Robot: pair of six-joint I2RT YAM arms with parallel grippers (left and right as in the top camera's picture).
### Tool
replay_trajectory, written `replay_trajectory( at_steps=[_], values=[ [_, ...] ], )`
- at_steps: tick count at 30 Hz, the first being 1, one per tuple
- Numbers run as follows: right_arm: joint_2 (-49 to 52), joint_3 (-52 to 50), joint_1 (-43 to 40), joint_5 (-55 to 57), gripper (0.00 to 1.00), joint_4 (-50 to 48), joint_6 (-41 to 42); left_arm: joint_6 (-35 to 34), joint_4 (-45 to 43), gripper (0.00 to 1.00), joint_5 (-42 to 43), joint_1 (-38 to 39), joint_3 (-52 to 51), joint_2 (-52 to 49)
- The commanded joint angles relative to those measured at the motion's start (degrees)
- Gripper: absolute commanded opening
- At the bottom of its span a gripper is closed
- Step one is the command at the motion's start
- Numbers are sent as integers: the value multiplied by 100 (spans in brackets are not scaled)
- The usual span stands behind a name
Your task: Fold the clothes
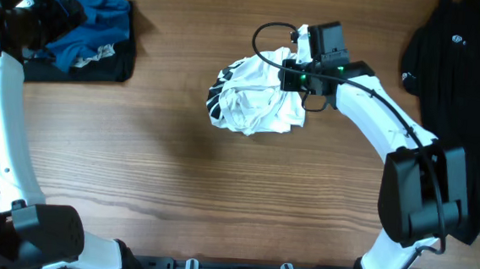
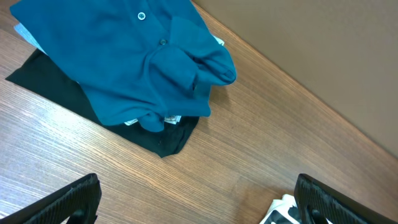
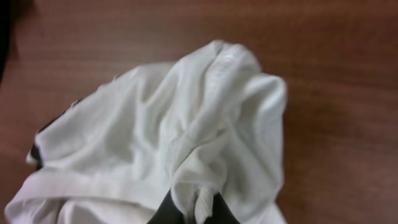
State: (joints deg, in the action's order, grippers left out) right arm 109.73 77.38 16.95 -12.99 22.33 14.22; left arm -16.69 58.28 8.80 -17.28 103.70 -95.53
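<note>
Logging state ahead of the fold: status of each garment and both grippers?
white T-shirt: crumpled heap, unfolded
blue shirt: bunched up on left black garment
left black garment: lying flat under blue shirt
right black garment: spread loosely, unfolded
left gripper: jaws open, empty
right gripper: jaws shut on white T-shirt

The T-shirt (image 1: 259, 102) is white, the shirt (image 1: 92, 14) blue, the garment (image 1: 456, 73) black.

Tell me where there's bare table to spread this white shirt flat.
The widest bare table lies on the robot's side of the white T-shirt, between the left arm and right arm. A narrower strip separates the T-shirt from the blue shirt. Crowded: the blue shirt's corner and the right edge under the black garment.
</note>
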Motion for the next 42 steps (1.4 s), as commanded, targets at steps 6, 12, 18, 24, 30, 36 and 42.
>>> replay_trajectory(
  at_steps=[6,12,18,24,30,36,42],
  values=[
    [345,98,-857,267,20,-1421,-673,-28,-103,100,9,-20,-24,-28],
    [-688,378,-850,-616,100,271,-177,-26,-76,100,9,-20,-24,-28],
    [-1102,157,-74,-588,98,1917,105,-28,-76,100,9,-20,-24,-28],
    [-269,-273,649,348,55,1532,1043,-26,-20,100,9,-20,-24,-28],
    [-9,-273,546,400,68,1158,1123,-26,116,100,9,-20,-24,-28],
    [-315,-273,417,57,71,1091,1027,-26,111,100,7,-22,-24,-28],
    [-144,-275,398,293,39,1045,1191,-26,111,100,9,-22,-24,-28]
  ],
)
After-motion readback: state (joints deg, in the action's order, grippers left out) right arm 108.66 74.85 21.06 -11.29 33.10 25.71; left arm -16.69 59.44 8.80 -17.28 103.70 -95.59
